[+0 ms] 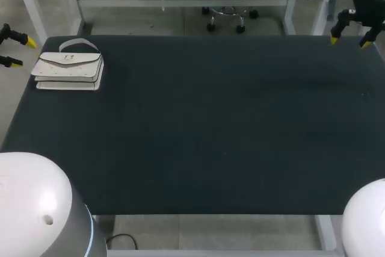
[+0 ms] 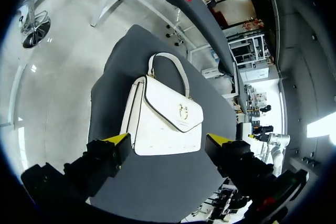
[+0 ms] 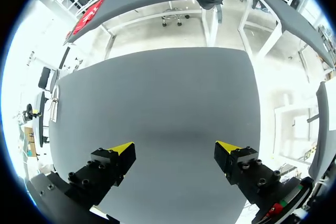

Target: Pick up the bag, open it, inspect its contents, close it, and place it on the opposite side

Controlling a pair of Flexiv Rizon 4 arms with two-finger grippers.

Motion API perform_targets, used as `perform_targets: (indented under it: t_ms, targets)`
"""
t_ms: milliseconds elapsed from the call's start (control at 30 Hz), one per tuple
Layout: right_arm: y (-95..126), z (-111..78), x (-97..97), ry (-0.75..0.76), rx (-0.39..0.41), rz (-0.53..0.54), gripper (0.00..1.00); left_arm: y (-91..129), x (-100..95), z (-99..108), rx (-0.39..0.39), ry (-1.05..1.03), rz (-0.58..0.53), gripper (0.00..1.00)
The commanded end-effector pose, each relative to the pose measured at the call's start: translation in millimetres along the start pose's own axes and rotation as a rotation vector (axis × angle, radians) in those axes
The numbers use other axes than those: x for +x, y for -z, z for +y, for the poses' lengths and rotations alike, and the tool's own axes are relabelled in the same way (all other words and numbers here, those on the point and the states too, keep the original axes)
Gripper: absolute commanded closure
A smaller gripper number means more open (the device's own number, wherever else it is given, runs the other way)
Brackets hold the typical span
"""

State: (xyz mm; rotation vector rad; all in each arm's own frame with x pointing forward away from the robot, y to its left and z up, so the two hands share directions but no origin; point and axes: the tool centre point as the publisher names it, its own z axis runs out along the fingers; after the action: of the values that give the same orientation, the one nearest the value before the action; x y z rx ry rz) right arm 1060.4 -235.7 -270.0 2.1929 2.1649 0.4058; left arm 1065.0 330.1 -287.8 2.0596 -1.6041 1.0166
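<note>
A white handbag (image 1: 68,69) with a flap and a curved handle lies flat at the far left of the dark table (image 1: 210,124), its flap closed. My left gripper (image 1: 15,51) hangs just off the table's left edge beside the bag, open and holding nothing. In the left wrist view the bag (image 2: 165,121) lies ahead of the left gripper (image 2: 169,140), whose yellow tips stand wide apart and clear of it. Over the table's far right corner my right gripper (image 1: 350,41) is open and empty. The right wrist view shows only bare tabletop under the right gripper (image 3: 175,147).
Dark cloth covers the whole table, with nothing else lying on it. The bag lies close to the left edge and the far edge (image 1: 180,36). My arms' white bases (image 1: 36,209) stand at the near corners.
</note>
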Motion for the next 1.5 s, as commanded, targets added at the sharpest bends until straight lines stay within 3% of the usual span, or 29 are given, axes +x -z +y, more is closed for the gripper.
perform_targets:
  t_ms: [33,333,733,1167,1500]
  targets:
    - [3.5,-0.8,2.7,-0.003,-0.001,-0.037,0.0,8.6,34.4,25.1,0.124,-0.019,-0.183,0.0]
    - [8.5,-1.1,-2.6,0.002,0.013,-0.074,0.0,9.6,71.7,54.4,0.122,-0.087,-0.339,0.0]
    - [13.7,-4.2,-10.0,-0.003,0.046,-0.132,0.0,17.2,99.7,87.8,0.101,-0.163,-0.557,0.0]
    - [21.5,-6.0,-15.3,-0.003,0.076,-0.161,0.0,8.3,107.7,107.1,0.065,-0.178,-0.712,0.0]
    - [21.5,-6.0,-15.3,-0.003,0.076,-0.161,0.0,8.5,109.2,108.6,0.062,-0.171,-0.744,0.0]
